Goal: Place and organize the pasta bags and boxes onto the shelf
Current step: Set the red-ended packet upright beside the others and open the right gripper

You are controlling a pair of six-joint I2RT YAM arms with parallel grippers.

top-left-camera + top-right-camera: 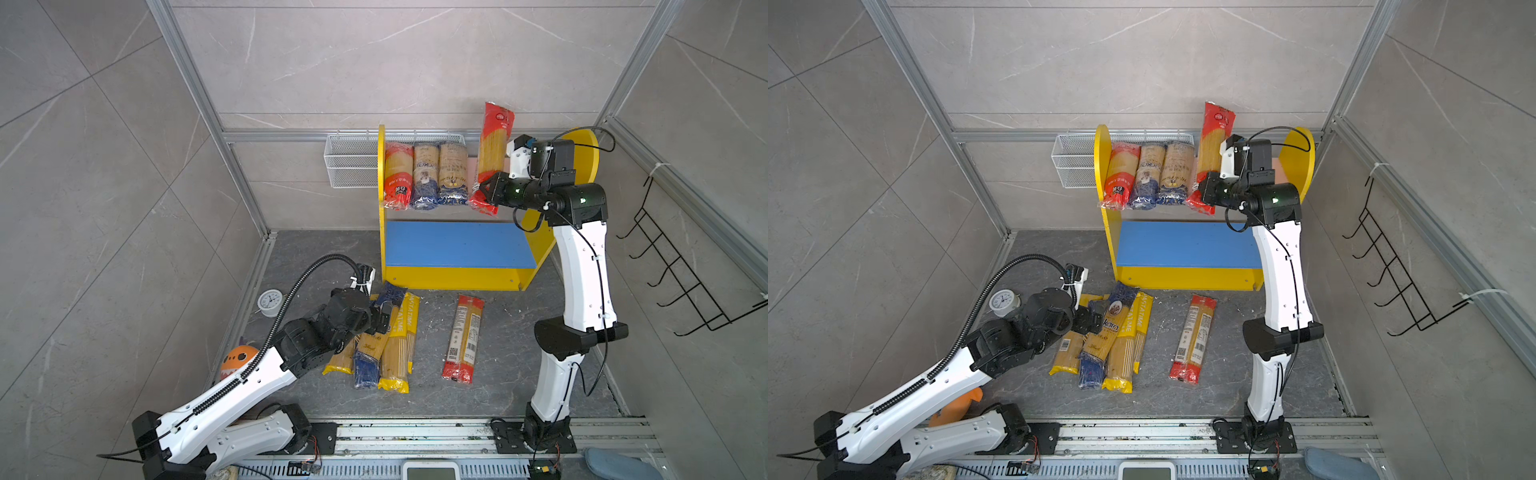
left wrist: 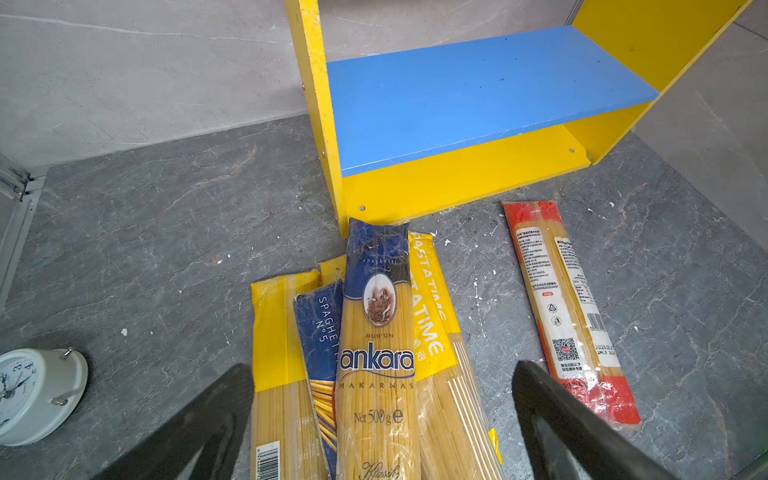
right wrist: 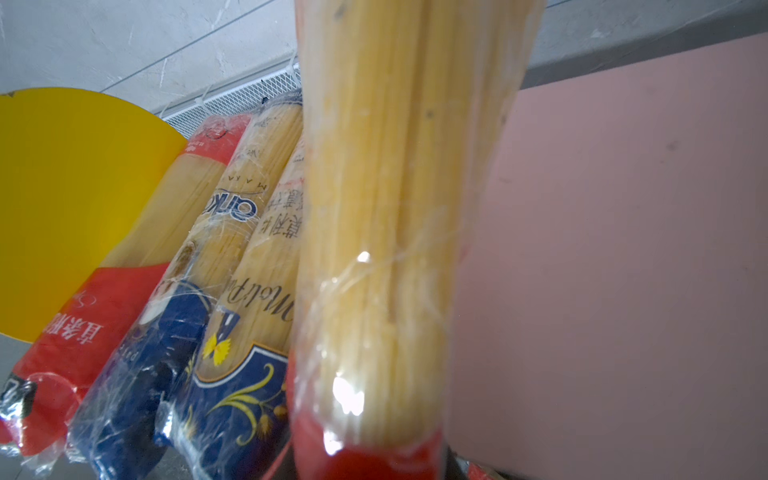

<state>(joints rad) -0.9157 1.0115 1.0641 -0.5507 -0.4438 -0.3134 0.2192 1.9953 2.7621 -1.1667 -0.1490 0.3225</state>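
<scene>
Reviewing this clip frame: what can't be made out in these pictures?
Right wrist view: the red-ended pack fills the middle, hiding the fingers of the right gripper holding it.
Both top views: the left arm covers part of the floor pile, so its pack count is unsure; the left wrist view's edge cuts it off too.
The orange toy sits mostly behind the left arm in both top views.

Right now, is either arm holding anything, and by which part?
The right gripper grips the red-ended spaghetti bag near its lower red end. The left gripper is open, holding nothing.
</scene>
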